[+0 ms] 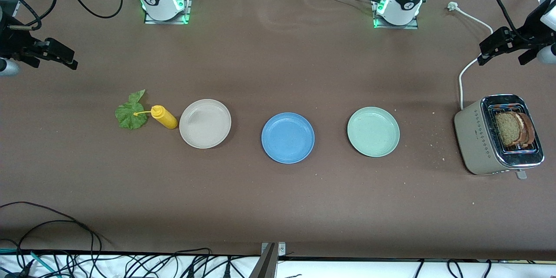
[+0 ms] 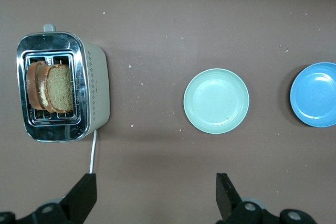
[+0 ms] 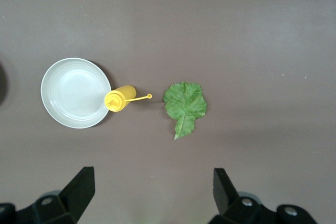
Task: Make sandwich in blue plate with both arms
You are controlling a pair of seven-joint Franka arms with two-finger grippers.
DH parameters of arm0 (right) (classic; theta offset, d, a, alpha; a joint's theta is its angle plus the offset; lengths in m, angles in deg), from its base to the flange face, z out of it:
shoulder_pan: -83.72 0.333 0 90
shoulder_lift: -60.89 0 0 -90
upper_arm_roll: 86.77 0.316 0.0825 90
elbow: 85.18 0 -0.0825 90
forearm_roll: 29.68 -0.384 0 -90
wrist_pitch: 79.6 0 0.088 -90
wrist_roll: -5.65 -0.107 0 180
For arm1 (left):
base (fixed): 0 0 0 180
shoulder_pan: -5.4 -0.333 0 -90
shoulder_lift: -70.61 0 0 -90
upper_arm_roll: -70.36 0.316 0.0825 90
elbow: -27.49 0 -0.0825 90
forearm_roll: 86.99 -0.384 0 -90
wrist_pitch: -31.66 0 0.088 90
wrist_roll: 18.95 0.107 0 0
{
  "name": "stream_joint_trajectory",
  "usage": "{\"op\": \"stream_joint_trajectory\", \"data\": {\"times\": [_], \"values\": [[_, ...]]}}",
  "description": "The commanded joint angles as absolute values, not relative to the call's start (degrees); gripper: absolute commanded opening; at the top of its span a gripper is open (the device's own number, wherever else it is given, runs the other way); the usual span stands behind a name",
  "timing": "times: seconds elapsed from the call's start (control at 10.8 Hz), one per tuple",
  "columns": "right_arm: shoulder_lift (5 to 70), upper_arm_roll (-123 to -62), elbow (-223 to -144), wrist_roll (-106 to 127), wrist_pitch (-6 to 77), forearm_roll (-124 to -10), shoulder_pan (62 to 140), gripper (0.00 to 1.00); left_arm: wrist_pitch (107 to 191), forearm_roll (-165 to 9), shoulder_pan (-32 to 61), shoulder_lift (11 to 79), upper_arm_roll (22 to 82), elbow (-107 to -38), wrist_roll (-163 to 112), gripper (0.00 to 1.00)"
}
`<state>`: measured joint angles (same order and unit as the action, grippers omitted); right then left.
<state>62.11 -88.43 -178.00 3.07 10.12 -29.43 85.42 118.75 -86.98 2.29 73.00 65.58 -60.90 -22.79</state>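
Front view: the blue plate (image 1: 287,137) sits bare in the middle of the table, between a beige plate (image 1: 205,123) toward the right arm's end and a pale green plate (image 1: 373,131) toward the left arm's end. Nothing of the sandwich is assembled yet. Two bread slices (image 1: 514,129) stand upright in the toaster (image 1: 497,135) at the left arm's end, well apart from the blue plate. The lettuce leaf (image 1: 130,113) lies flat at the right arm's end, just beside a yellow squeeze bottle (image 1: 163,117) that stands next to the beige plate. The left gripper (image 1: 506,45) hangs over bare table above the toaster's cord; the right gripper (image 1: 41,54) hangs over bare table at its own end. Both arms wait.

Left wrist view: the left gripper (image 2: 156,195) shows its fingers (image 2: 84,195) spread wide with nothing between them. The toaster, the bread in its slots, the pale green plate and part of the blue plate lie below.

Right wrist view: the right gripper (image 3: 152,192) likewise has its jaws wide apart and empty — lettuce, bottle and beige plate lie below it.

The task looks to be at its very start. The likely first move is for the left gripper to come down over the toaster and pinch one slice by its upper edge — the two slices lean together, so taking one cleanly will need care.
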Motion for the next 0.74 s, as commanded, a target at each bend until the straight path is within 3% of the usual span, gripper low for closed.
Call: {"op": "stream_joint_trajectory", "data": {"times": [0.0,0.65], "values": [[62.65,-88.44,-177.56,2.40,9.61,-29.68,85.30,1.00,117.52,-87.61,2.06,72.81,65.35,-59.61,-23.00,1.00],[62.56,-88.62,-177.64,2.31,9.61,-29.59,85.30,1.00,117.52,-87.61,2.06,72.72,65.35,-59.61,-23.00,1.00]]}}
